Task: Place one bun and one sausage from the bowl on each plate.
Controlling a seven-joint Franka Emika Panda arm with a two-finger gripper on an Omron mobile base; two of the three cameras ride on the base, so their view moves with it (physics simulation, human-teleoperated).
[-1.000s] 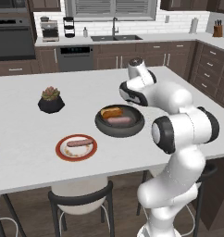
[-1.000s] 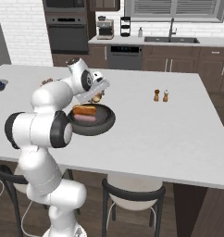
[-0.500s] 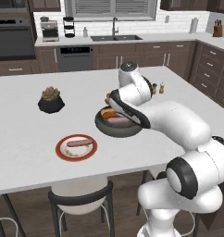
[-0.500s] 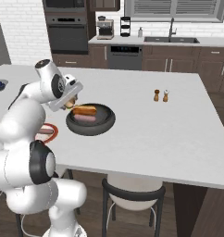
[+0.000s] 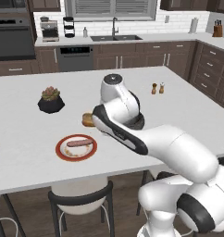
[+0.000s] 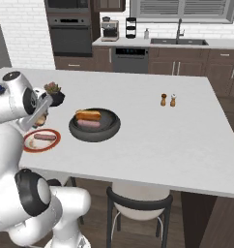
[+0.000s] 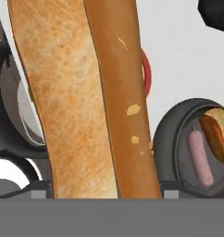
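Right base view, gripper (image 6: 40,115) (clutching bun (image 6: 40,119)) angled above red-rimmed plate (image 6: 28,145)

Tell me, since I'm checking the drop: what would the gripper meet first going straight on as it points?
Probably the red-rimmed plate, whose rim shows just past the held bun; depth is unclear, so it could be bare counter beside it.

The arm (image 5: 178,152) is glossy white, built of fat rounded segments with dark grey bands at the joints. A round grey cap tops one joint; a black seam, perhaps a gap, edges the forearm.
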